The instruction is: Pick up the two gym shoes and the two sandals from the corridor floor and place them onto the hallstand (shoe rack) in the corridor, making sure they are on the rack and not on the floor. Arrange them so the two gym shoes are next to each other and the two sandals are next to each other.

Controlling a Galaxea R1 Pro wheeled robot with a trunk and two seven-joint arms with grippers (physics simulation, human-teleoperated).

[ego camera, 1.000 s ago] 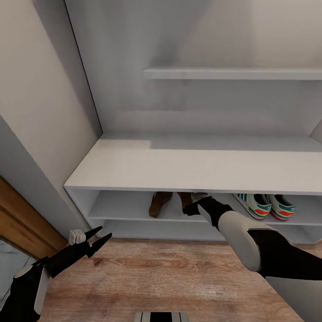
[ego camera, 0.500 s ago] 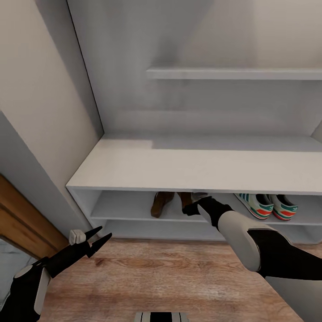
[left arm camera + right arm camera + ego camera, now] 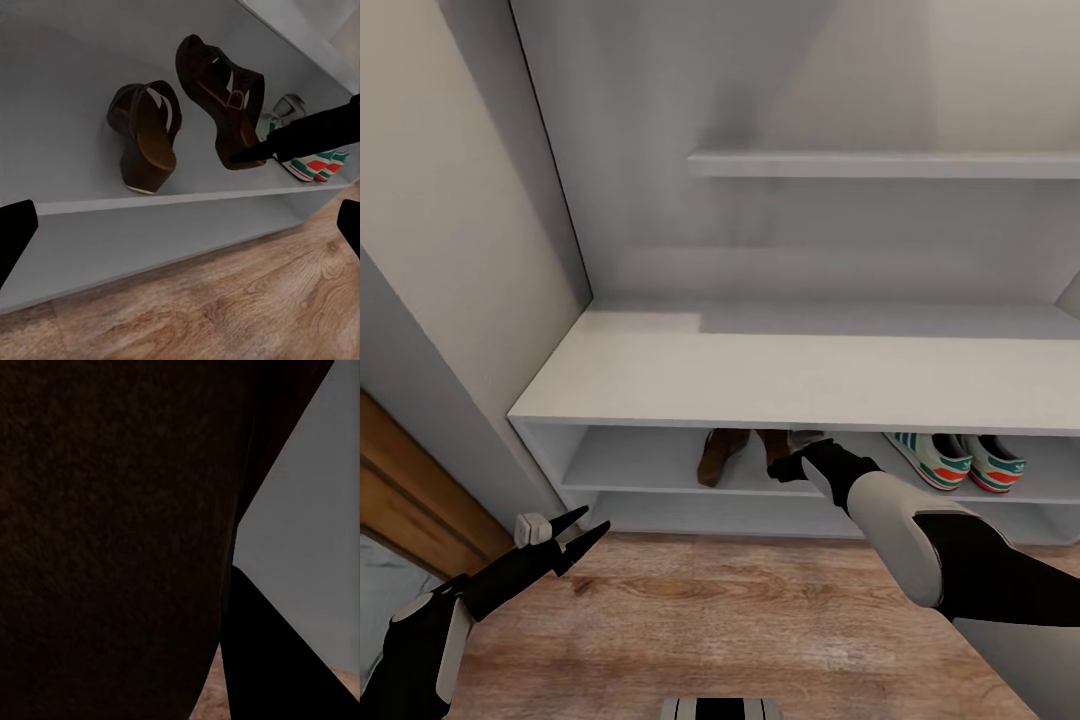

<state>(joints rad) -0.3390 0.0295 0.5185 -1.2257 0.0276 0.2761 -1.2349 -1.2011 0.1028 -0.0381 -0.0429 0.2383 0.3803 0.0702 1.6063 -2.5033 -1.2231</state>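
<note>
The hallstand (image 3: 780, 375) is uniformly pale grey, including its shelves and back panel. The corridor floor (image 3: 760, 620) shows a light brown wood-grain plank pattern. The two sandals (image 3: 187, 112) are dark reddish-brown with tan footbeds. The two gym shoes (image 3: 955, 460) are white with green side stripes and red-orange accents. The left gripper (image 3: 582, 532) is black, with a small white block beside its base. The right arm (image 3: 900, 530) alternates black and white sections. The adjacent wall (image 3: 450, 200) is beige.
</note>
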